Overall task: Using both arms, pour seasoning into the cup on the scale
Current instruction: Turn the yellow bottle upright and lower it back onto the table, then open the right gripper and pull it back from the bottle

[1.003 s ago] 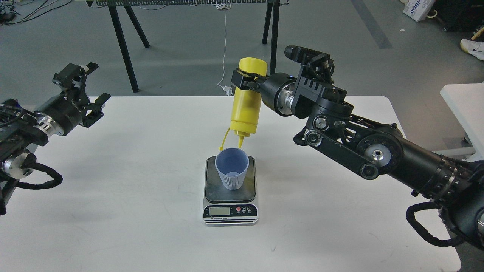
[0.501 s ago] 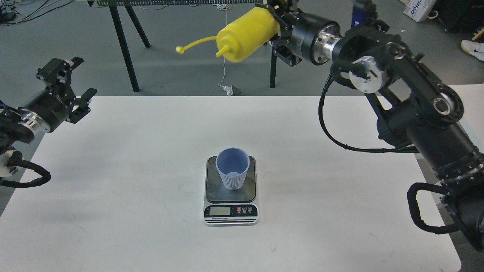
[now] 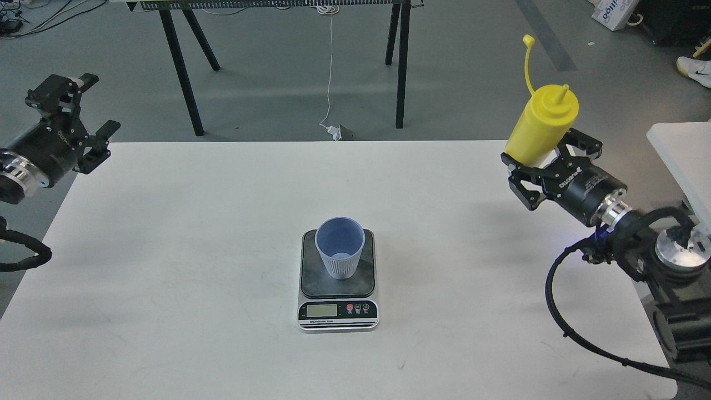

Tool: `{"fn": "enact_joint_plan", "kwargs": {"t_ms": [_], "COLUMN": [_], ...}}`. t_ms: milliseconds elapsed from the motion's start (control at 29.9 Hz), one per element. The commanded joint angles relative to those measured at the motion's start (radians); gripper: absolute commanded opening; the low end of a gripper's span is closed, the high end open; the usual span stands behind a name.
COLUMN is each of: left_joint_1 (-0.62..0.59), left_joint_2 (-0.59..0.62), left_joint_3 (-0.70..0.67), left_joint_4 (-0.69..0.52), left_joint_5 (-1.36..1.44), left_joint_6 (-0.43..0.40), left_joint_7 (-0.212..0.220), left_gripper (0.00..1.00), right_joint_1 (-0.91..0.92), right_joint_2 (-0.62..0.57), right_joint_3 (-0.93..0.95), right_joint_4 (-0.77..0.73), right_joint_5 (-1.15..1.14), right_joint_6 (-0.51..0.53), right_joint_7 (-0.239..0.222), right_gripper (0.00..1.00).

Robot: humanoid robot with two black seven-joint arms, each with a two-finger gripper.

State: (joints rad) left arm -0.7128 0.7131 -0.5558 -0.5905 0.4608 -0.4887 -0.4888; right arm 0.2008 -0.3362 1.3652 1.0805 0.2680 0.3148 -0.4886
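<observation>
Bottle (image 3: 541,123) upright, nozzle up, gripped low in our right gripper (image 3: 536,166), well right of cup (image 3: 340,246); left gripper (image 3: 69,119) open, empty.

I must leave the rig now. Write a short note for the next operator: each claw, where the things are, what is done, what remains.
Right claw: shut on the yellow seasoning bottle, held nozzle up, slightly tilted, over the table's right edge, its cap hanging open on the strap.
Left claw: open, empty, at the table's far left corner.
Cup: upright on the scale, mid-table.
Done: cup placed on scale, bottle grasped.
Cannot tell: whether the cup holds seasoning, or what the display reads.
Left: check the weight, pour more if needed, set the bottle down.
</observation>
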Motion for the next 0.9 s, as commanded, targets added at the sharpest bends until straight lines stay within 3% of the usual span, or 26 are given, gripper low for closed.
{"fn": "enact_joint_plan", "kwargs": {"t_ms": [0, 234, 434, 602, 869], "left_joint_1": [0.003, 0.001, 0.003, 0.003, 0.003], "left_joint_2": [-0.006, -0.004, -0.004, -0.006, -0.008], "left_joint_3": [0.001, 0.001, 0.001, 0.001, 0.001], "left_joint_4": [0.000, -0.002, -0.002, -0.002, -0.002], "left_joint_5": [0.002, 0.004, 0.006, 0.007, 0.009], "left_joint_6": [0.000, 0.000, 0.000, 0.000, 0.000], "left_joint_7": [0.000, 0.000, 0.000, 0.000, 0.000], "left_gripper": [0.99, 0.99, 0.99, 0.99, 0.99], "right_joint_1": [-0.121, -0.147, -0.107, -0.103, -0.100], "right_joint_2": [0.005, 0.020, 0.031, 0.042, 0.066], "right_joint_3": [-0.009, -0.024, -0.060, -0.094, -0.121], "right_joint_4": [-0.008, -0.120, -0.240, -0.255, -0.258], "right_joint_5": [0.004, 0.002, -0.001, -0.001, -0.003], "right_joint_6": [0.067, 0.168, 0.174, 0.174, 0.174], "right_joint_7": [0.000, 0.000, 0.000, 0.000, 0.000], "right_gripper": [0.07, 0.12, 0.18, 0.23, 0.44]}}
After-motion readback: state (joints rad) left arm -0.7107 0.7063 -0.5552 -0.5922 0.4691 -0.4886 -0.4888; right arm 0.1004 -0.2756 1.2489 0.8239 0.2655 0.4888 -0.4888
